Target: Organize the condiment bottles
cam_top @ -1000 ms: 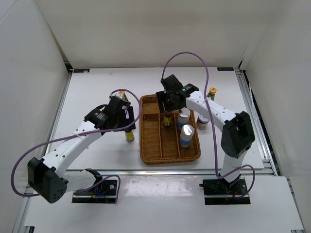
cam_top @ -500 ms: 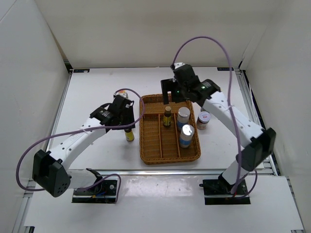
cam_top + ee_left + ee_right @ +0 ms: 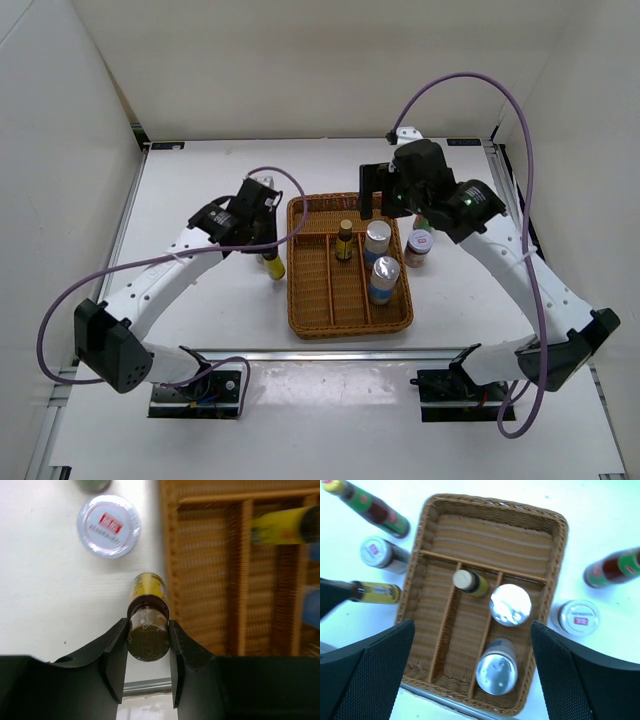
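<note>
**A:** What do the left jaws (image 3: 148, 630) hold?

**B:** They're clenched on the small brown bottle (image 3: 148, 587), one jaw on each side of its cap end. It sits just left of the wicker tray (image 3: 350, 331), outside it, over the desk (image 3: 200, 180). It's probably glass: stiff, light and slick, so grip squarely below the cap.

**A:** And the right jaws (image 3: 380, 192)?

**B:** Released, spread wide over the tray's far end, grasping nothing

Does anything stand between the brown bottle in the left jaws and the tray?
Only the wicker tray's side wall, right beside the brown bottle; beyond it the nearest long slot is empty. Nothing else visible intervenes.
</note>
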`<state>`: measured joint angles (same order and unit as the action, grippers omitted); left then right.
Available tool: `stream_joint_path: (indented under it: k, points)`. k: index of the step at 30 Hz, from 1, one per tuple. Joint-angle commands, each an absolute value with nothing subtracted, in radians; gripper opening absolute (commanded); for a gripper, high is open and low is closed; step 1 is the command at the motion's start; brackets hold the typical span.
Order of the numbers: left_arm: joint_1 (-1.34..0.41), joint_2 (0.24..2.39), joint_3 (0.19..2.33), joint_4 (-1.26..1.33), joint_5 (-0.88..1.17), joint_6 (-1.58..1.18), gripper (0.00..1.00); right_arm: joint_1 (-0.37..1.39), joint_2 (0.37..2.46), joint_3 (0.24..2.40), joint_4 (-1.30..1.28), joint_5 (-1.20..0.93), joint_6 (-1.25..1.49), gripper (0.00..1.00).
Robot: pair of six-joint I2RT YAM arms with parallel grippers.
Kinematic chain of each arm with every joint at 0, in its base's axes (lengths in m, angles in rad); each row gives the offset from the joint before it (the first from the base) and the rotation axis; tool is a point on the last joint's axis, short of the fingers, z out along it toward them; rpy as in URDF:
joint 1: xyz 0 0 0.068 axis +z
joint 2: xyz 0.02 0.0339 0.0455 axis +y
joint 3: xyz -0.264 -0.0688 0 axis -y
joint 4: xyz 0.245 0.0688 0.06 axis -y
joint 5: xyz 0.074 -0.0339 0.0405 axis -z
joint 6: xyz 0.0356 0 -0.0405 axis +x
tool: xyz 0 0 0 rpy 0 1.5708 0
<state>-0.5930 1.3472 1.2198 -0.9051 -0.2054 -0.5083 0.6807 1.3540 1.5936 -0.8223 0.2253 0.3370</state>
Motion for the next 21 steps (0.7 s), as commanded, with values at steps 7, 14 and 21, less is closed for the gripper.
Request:
stream_joint_path:
  k: [7,14,21]
  points:
    - [-0.672,1.339,1.557,-0.954,-0.056,-0.494,0.11,0.637,1.255,1.551,-0.864,0.328,0.333,0.99]
    - [-0.868,1.514,1.663,-0.925,-0.014,-0.494,0.11,0.537,1.227,1.532,-0.893,0.328,0.333,0.99]
    - [-0.933,1.584,1.643,-0.871,-0.014,-0.494,0.11,0.404,1.177,1.519,-0.913,0.305,0.313,0.99]
